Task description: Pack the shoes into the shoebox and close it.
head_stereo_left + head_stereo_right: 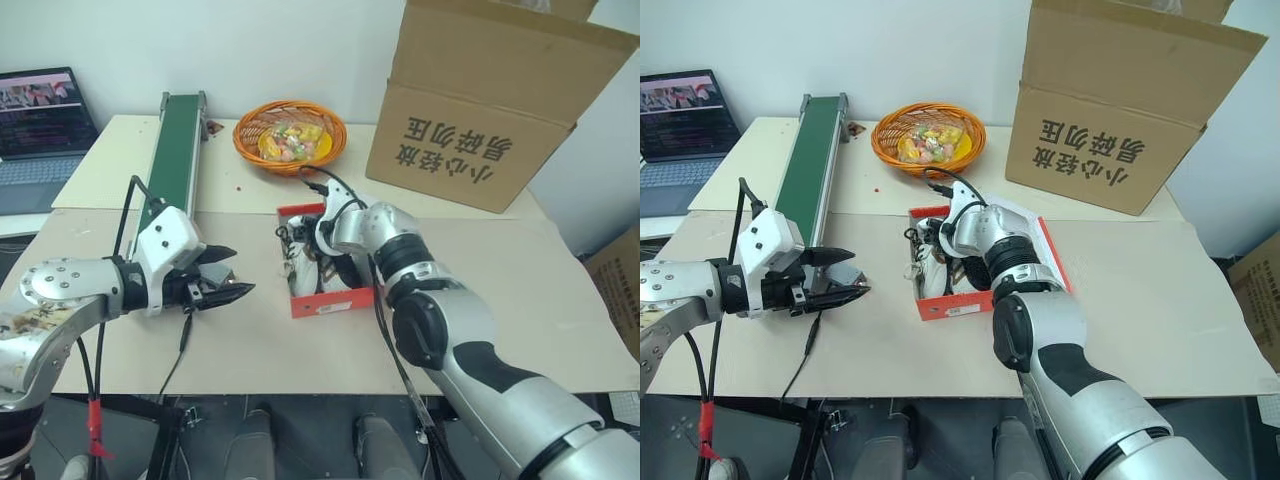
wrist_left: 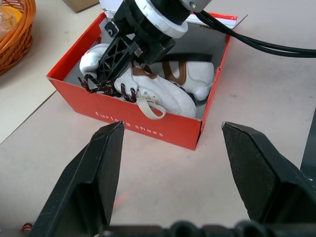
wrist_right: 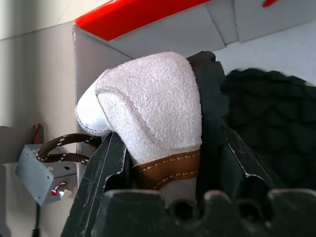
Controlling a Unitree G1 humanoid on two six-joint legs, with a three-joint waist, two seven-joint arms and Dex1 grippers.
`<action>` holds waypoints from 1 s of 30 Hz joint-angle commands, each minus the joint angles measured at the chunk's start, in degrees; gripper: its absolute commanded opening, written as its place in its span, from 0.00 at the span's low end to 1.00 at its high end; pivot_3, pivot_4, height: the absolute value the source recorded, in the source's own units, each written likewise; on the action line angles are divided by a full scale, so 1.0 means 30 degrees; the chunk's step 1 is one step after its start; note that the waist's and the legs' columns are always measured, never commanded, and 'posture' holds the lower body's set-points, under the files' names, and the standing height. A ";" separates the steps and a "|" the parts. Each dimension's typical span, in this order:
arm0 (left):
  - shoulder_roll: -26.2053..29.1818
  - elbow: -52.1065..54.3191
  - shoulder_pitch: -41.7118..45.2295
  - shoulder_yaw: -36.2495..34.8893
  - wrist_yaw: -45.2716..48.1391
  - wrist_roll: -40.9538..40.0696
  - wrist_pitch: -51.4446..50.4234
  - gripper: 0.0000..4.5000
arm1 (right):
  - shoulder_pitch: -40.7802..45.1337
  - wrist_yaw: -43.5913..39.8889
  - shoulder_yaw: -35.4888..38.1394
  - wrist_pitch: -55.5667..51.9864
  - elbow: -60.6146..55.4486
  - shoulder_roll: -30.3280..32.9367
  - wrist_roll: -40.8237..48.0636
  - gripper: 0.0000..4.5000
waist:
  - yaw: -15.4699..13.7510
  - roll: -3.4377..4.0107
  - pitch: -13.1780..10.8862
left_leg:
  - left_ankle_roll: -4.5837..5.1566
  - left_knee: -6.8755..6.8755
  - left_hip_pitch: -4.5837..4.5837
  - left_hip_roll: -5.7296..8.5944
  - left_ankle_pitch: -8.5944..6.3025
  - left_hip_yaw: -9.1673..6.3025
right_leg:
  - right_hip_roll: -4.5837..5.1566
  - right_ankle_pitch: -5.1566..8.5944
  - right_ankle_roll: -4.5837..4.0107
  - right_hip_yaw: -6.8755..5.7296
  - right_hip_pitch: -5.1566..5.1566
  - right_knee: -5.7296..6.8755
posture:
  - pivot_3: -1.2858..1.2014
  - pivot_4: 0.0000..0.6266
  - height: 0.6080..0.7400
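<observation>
Left wrist view shows the red shoebox (image 2: 148,129) sitting open on the table (image 1: 560,300), with both white shoes (image 2: 168,91) inside it. The right gripper (image 2: 116,61) reaches down into the shoebox. Its two black fingers are pinched on the toe end of one shoe, which shows up close in the right wrist view. That shoe lies on its side next to the other one, so the job now looks like the packing step: putting the second shoe in.

The left gripper (image 1: 225,278) hangs in the air beside the shoebox, on the side away from the lid. Its jaws are wide apart and hold nothing.

Next, the right gripper should probably let go and lift out without dragging the brown laces. Then the lid (image 1: 1045,240), lying open on the far side of the shoebox, needs to be flipped shut.
</observation>
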State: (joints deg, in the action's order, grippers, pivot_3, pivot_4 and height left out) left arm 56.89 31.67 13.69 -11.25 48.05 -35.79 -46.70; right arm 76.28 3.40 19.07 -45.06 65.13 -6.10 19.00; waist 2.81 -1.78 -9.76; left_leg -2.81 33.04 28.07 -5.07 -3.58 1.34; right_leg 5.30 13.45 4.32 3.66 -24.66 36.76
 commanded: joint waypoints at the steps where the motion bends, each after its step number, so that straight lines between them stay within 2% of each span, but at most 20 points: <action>1: 0.0157 0.0179 0.0619 -0.0032 -0.0145 0.0109 0.0115 0.75 | 0.0462 -0.1792 -0.1769 0.0981 0.1311 -0.0518 -0.1531 0.45 | 0.0104 0.0000 0.0000 | -0.0002 -0.0004 -0.0021 -0.0002 -0.0001 0.0000 | 0.0000 0.0004 -0.0007 0.0000 0.0015 0.0000 | 0.52 0.24 0.86; 9: 0.0520 0.0579 0.0753 -0.0164 -0.0148 0.0064 -0.0063 0.75 | 0.0619 -0.4090 -0.2716 0.1577 0.2719 -0.0299 -0.2749 0.45 | 0.0439 -0.0001 0.0001 | -0.0004 -0.0042 -0.0107 -0.0003 -0.0003 -0.0001 | -0.0001 0.0038 -0.0028 -0.0002 0.0091 0.0005 | 0.52 0.24 0.86; 12: 0.0452 0.0992 0.1131 -0.0714 -0.0403 -0.0889 -0.0888 0.75 | 0.0405 -0.4662 -0.2944 0.1752 0.2894 -0.0049 -0.3071 0.45 | 0.0407 -0.0002 0.0001 | -0.0005 -0.0054 -0.0139 -0.0003 -0.0004 -0.0001 | 0.0002 0.0052 -0.0037 -0.0002 0.0116 0.0007 | 0.52 0.24 0.86; 14: 0.0617 0.1195 0.1061 -0.0888 -0.0383 -0.0973 -0.1071 0.75 | 0.0069 -0.4718 -0.2888 0.1693 0.3043 0.0056 -0.3136 0.60 | 0.0405 -0.0003 0.0002 | -0.0006 -0.0054 -0.0142 -0.0002 -0.0004 -0.0001 | 0.0003 0.0055 -0.0037 -0.0002 0.0124 0.0002 | 0.52 0.24 0.86; 15: 0.0719 0.1291 0.1018 -0.1054 -0.0414 -0.1093 -0.1232 0.75 | -0.0207 -0.4842 -0.2920 0.1740 0.3125 0.0097 -0.3243 0.64 | 0.0405 -0.0004 0.0002 | -0.0007 -0.0054 -0.0145 -0.0001 -0.0005 -0.0002 | 0.0005 0.0056 -0.0037 -0.0001 0.0128 0.0001 | 0.52 0.24 0.86; 19: 0.0903 0.1441 0.1009 -0.1415 -0.0541 -0.1484 -0.1677 0.75 | -0.0915 -0.4686 -0.2801 0.2028 0.3303 0.0138 -0.3512 0.95 | 0.0405 -0.0005 0.0003 | -0.0007 -0.0063 -0.0165 -0.0001 -0.0005 -0.0002 | 0.0004 0.0064 -0.0044 -0.0002 0.0136 0.0003 | 0.52 0.24 0.86; 20: 0.0941 0.1501 0.0947 -0.1474 -0.0543 -0.1519 -0.1738 0.75 | -0.1023 -0.4403 -0.2521 0.2064 0.3333 0.0140 -0.3322 0.99 | 0.0405 -0.0006 0.0004 | -0.0007 -0.0064 -0.0176 -0.0002 -0.0005 -0.0002 | 0.0004 0.0065 -0.0044 -0.0002 0.0143 0.0005 | 0.52 0.24 0.86; 23: 0.0996 0.1592 0.1011 -0.1534 -0.0728 -0.1775 -0.1985 0.75 | -0.0696 -0.4146 -0.1529 0.2198 0.3303 0.0185 -0.2509 0.99 | 0.0370 -0.0014 0.0009 | -0.0008 -0.0065 -0.0217 -0.0001 -0.0006 -0.0002 | 0.0005 0.0072 -0.0051 -0.0002 0.0170 0.0003 | 0.52 0.24 0.86; 30: 0.0781 0.1689 0.0960 -0.1089 -0.0960 -0.1733 -0.1855 0.75 | 0.1162 -0.5184 -0.1277 0.2445 0.2918 0.0959 -0.2458 0.99 | 0.0378 -0.0023 0.0013 | -0.0010 -0.0079 -0.0220 -0.0001 -0.0007 -0.0002 | 0.0008 0.0076 -0.0060 -0.0002 0.0166 -0.0002 | 0.52 0.24 0.86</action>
State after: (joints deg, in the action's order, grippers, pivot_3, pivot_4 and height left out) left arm 58.97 35.37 15.88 -13.95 45.54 -40.87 -53.03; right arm 76.96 -11.37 14.31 -37.45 73.82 -4.44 10.95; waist 3.95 -1.85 -9.72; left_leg -2.84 32.80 27.42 -5.08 -3.61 1.33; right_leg 5.33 13.68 4.13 3.65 -24.18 36.76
